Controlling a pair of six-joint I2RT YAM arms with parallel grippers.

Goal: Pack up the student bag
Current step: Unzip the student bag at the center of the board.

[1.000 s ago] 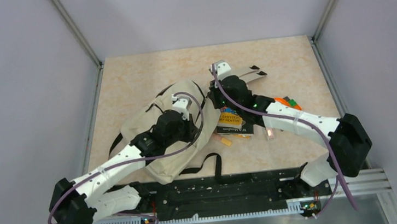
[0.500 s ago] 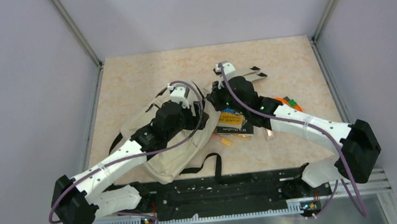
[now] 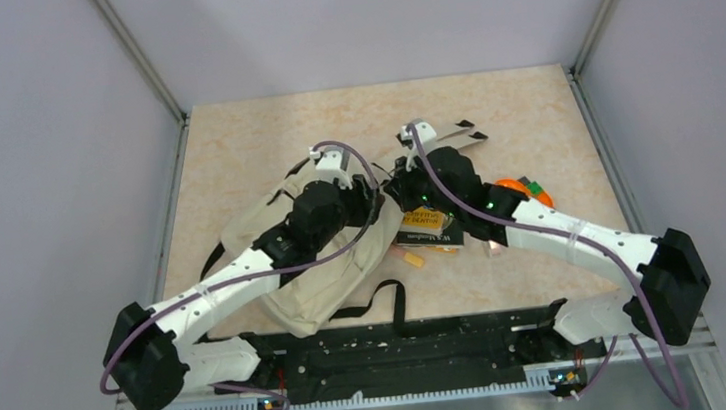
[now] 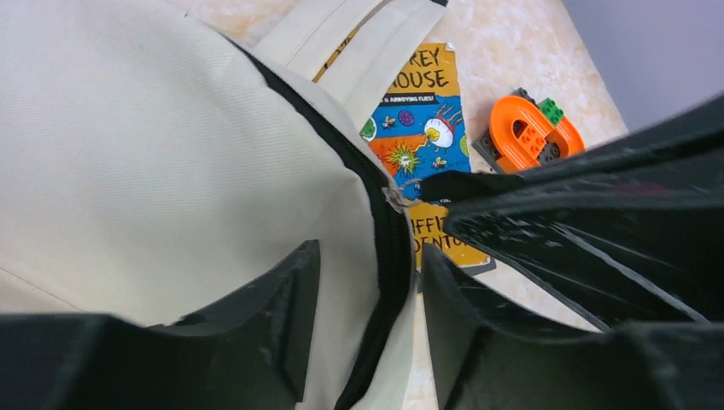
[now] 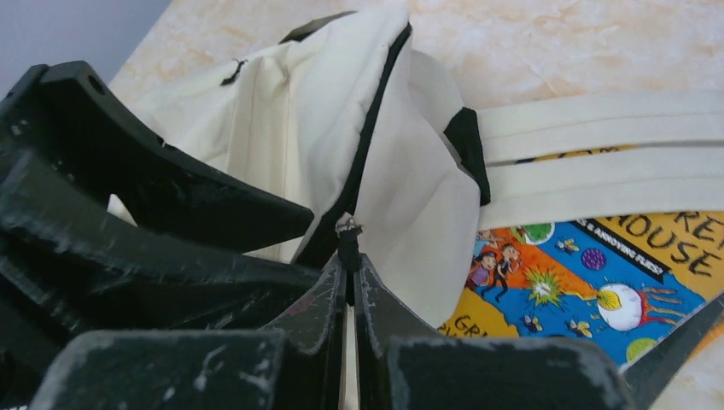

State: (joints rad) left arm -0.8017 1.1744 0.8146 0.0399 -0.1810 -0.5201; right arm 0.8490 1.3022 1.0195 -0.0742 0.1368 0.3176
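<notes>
So the student bag (image 3: 322, 291) is the big beige lump slumped on the left-centre of the table (image 3: 262, 134), top end pointing toward the middle and its flat shoulder straps (image 5: 598, 145) trailing off over a colourful kids' book (image 3: 424, 229) beside it. Both arms meet at that top corner. The left gripper (image 4: 369, 256) has its jaws apart and straddling the bag's edge, so the black zipper line (image 4: 388, 256) runs right down the gap between the fingers without being squeezed. The right gripper (image 5: 350, 265) comes in from the other side with jaws pinched tight on the little zipper pull (image 5: 347, 231), just off the bag's corner and above the book. An orange toy (image 3: 513, 188) sits past the book, near the right forearm. Versus a second ago, the left gripper has slid further up the bag toward the right one, and the right arm's elbow has swung further out to the right. Bag and book look about where they were.
</notes>
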